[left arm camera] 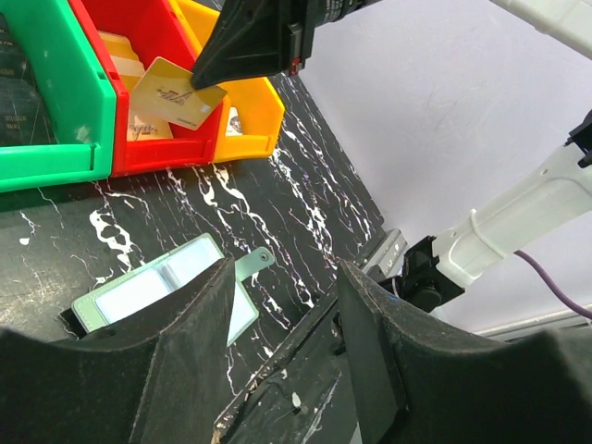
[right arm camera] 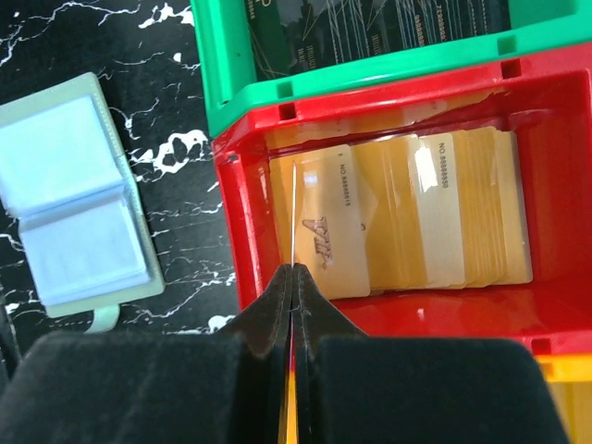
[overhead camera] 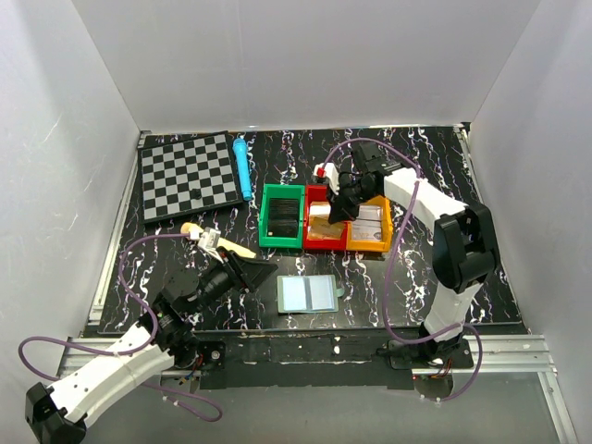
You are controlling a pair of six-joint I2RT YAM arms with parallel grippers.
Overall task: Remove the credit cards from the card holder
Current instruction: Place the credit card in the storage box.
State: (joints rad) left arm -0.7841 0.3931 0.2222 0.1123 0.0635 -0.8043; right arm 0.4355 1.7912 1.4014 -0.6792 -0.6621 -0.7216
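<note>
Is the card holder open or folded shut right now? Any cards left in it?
Open: the card holder lies spread flat, both pale blue panels facing up. Whether cards remain inside: cannot tell.

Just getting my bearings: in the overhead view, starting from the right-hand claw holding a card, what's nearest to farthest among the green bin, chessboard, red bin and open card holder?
1. red bin, directly beneath the right gripper and its credit card.
2. green bin, just to the left.
3. card holder, toward the arm bases.
4. chessboard, far left.
</note>
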